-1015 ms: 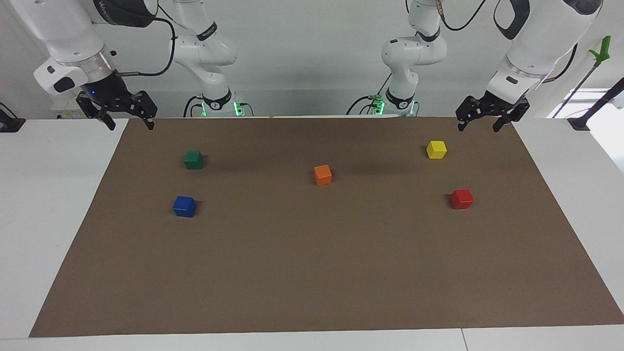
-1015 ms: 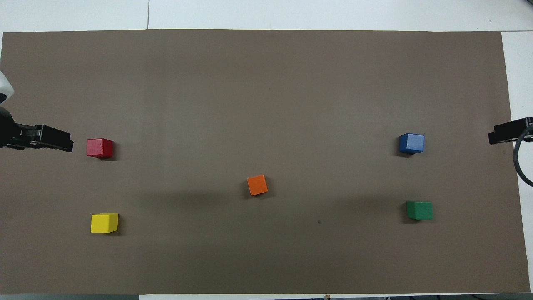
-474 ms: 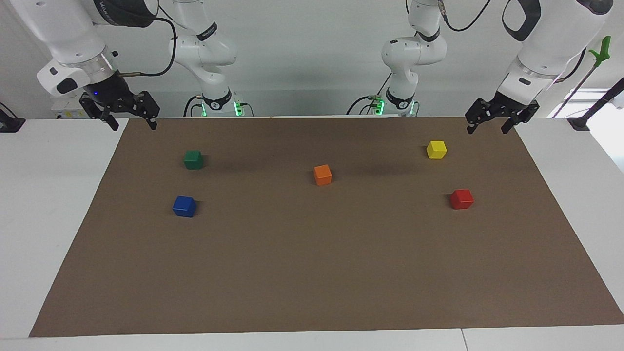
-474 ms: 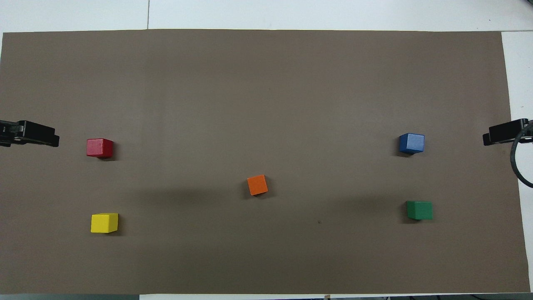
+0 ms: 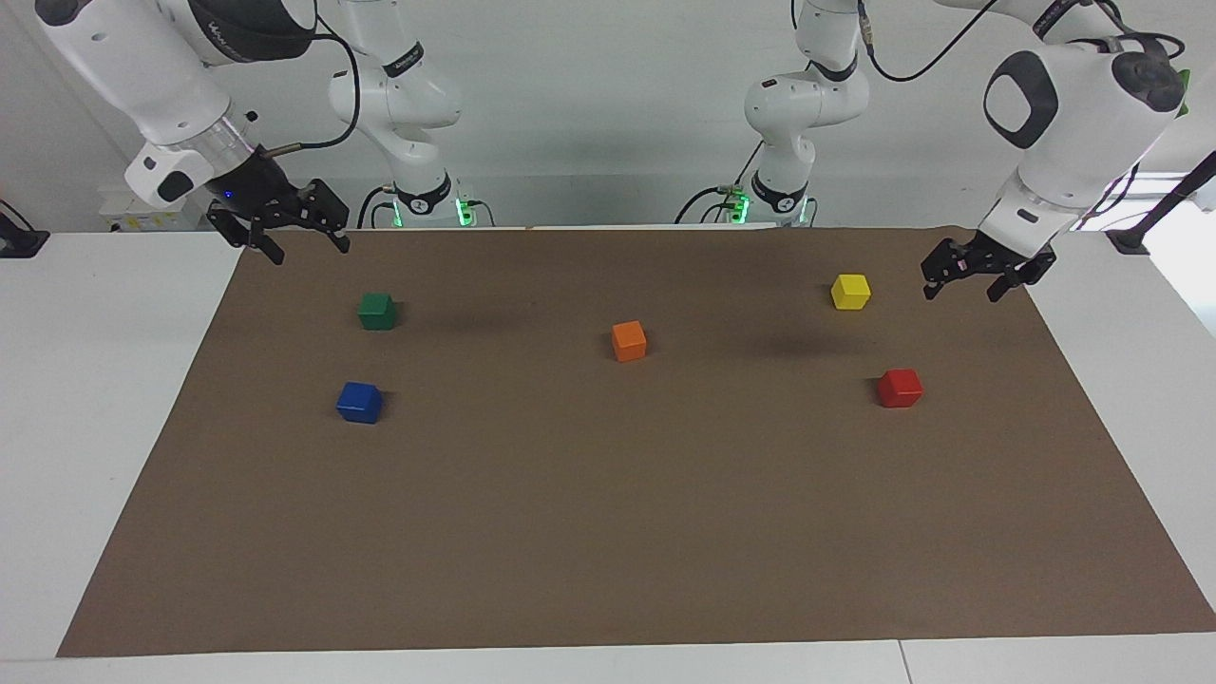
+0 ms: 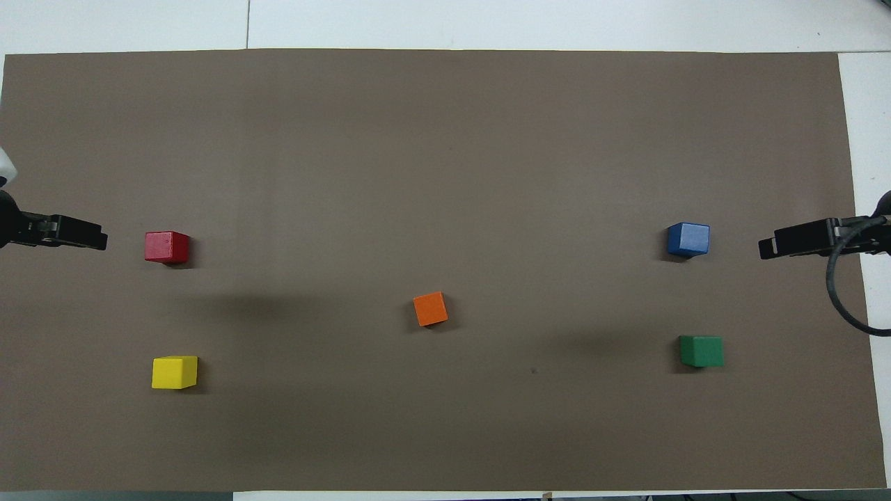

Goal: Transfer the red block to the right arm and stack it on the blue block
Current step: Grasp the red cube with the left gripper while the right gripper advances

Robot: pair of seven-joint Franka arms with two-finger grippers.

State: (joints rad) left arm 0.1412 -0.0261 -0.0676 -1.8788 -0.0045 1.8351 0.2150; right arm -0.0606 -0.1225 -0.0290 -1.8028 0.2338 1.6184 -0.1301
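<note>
White worktop (image 5: 104,399) w/ a brown mat (image 5: 608,513) spread over most of it; pale wall by the arm bases. No bins, trays or boxes in either view, so nothing sits inside anything: five cubes lie loose on the mat, each apart from the rest.

Left hand (image 5: 978,273) hangs over the mat edge at the left arm's end, fingers spread wide, holding nothing. Red block (image 5: 900,388) sits on the mat near this hand, a bit farther from the robots than the spot below it, not touched. Yellow cube (image 5: 850,291) is just beside the same hand, toward mid-mat, also apart from it. In the overhead view the hand's tip (image 6: 62,233) lines up w/ the red block (image 6: 167,247), a clear gap between them.

Right hand (image 5: 290,228) is up over the mat corner at the right arm's end, fingers wide too, empty. Blue block lies on the mat closest to this hand; it lies farther from the robots than the green one, same end, nothing on top of it. Overhead, that hand (image 6: 800,240) is level w/ the blue block (image 6: 688,239), not touching.

Orange cube (image 5: 629,340) sits mid-mat, well apart from both hands.
</note>
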